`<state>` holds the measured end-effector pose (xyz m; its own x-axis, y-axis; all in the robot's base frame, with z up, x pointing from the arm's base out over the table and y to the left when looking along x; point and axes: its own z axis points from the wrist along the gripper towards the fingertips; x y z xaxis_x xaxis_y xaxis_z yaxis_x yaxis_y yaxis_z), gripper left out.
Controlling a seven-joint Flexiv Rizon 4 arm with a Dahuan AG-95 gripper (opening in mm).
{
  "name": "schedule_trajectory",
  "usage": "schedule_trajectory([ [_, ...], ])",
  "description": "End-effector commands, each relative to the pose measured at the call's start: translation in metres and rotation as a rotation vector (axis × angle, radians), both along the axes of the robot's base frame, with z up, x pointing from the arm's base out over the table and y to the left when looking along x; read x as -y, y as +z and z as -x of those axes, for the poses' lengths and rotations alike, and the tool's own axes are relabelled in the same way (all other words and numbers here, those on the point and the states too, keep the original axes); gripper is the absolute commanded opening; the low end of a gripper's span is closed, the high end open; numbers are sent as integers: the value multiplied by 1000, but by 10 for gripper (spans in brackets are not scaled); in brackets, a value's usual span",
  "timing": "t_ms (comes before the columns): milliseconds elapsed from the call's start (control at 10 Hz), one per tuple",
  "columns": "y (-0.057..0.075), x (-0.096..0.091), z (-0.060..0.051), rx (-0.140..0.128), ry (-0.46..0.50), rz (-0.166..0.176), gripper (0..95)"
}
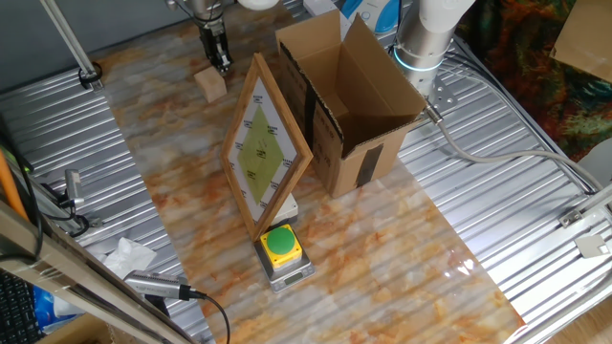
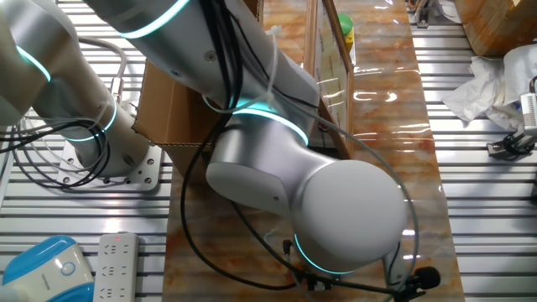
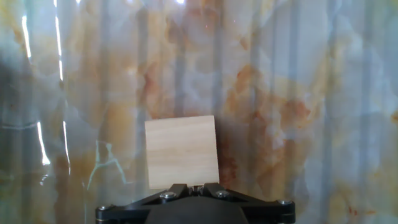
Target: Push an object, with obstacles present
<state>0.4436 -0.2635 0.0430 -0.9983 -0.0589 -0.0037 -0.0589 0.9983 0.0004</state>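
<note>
The object, a small plain tan wooden cube (image 1: 210, 83) (image 3: 181, 152), rests on the marbled tabletop near its far left end. My gripper (image 1: 223, 66) (image 3: 195, 186) stands just behind it with its black fingers pressed together, shut with nothing between them, tips at the cube's far right side. The obstacles stand to the right of it: a wooden-framed white board with a yellow-green diamond (image 1: 265, 145), an open brown cardboard box with black tape (image 1: 349, 105) (image 2: 172, 105), and a yellow-and-green push-button on a grey base (image 1: 281, 251). In the other fixed view the arm hides the cube and the gripper.
Ribbed metal strips (image 1: 67, 143) run along both sides of the marbled surface (image 1: 382, 248). Crumpled white tissue (image 1: 127, 255) and cables lie at the left. The robot's base (image 1: 421, 43) stands behind the box. A power strip (image 2: 113, 267) lies beside the arm.
</note>
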Motion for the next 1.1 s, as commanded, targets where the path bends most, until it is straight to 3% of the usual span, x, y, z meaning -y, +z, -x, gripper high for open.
schedule_trajectory([
  [100, -1, -1, -2, -3, 3, 3, 0],
  [900, -3, 0, -4, 0, -4, 19, 0],
  [1100, -3, 0, -4, -12, -6, 23, 0],
])
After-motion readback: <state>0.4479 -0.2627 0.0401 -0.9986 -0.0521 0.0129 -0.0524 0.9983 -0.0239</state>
